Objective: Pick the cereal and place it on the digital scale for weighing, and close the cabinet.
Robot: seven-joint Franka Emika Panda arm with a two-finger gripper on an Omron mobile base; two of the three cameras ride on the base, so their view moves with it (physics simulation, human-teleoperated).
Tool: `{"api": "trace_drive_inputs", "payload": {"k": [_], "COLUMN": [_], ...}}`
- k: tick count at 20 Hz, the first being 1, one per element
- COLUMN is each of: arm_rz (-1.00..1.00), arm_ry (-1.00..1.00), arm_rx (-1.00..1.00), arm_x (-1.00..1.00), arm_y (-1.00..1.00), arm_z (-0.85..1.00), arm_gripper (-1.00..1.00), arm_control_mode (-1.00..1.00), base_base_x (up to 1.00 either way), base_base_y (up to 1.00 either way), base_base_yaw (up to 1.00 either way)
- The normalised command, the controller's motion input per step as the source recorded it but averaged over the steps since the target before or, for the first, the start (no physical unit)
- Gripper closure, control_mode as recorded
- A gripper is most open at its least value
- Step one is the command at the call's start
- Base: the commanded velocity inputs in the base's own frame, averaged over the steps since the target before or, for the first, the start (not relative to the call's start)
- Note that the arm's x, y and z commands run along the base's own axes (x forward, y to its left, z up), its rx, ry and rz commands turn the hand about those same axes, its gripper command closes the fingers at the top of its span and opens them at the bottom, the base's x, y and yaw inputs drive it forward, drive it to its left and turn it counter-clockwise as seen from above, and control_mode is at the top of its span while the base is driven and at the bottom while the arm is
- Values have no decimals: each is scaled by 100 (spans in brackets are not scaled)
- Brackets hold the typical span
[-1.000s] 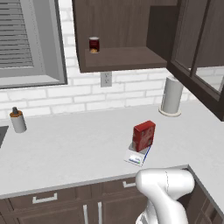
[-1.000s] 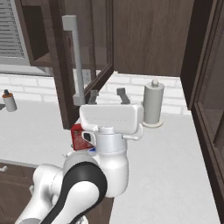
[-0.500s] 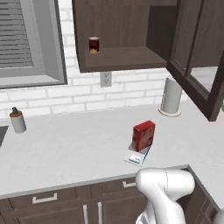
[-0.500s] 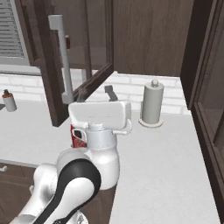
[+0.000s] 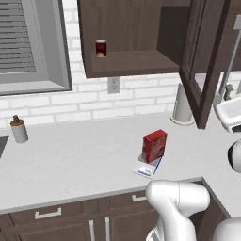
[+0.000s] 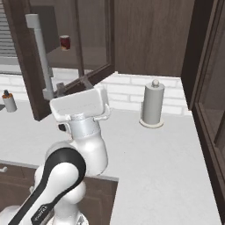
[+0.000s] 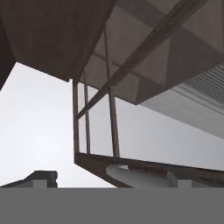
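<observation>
The gripper was raised beside the lower edge of the open cabinet door, just by the handle; its fingers were spread wide with nothing between them.

Left base view: the cereal stood upright on the scale, on the counter in front of the cabinet. The cabinet was open, and its door swung out toward the right. A can sat on the cabinet shelf. A paper towel roll stood near the wall behind the door's lower edge. A small bottle stood far left on the counter, well apart from the cereal.

Right base view: the door stood partly open at the left, its bar handle upright on the near face. The can showed through the glass. The roll stood on the counter near the brick wall, and the bottle stood far left.

Hand view: the door's bottom rail and glass panes lay close ahead, with the handle just below the rail
</observation>
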Motion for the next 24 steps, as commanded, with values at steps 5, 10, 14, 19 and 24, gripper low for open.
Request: {"api": "trace_drive_inputs", "payload": {"k": [5,10,14,19,24], "arm_rz": [0,0,0,0,0], "arm_ry": [0,0,0,0,0], "arm_rx": [-1,0,0,0,3], "arm_x": [65,72,79,82,75], "arm_y": [100,98,98,81,37], "arm_z": [0,0,0,0,0], "arm_gripper": [-100,-100,-100,-100,-100], "arm_control_mode": [-100,-100,-100,-100,-100], "base_base_x": [0,0,0,0,0], "base_base_y": [0,0,0,0,0], "base_base_yaw": [0,0,0,0,0]}}
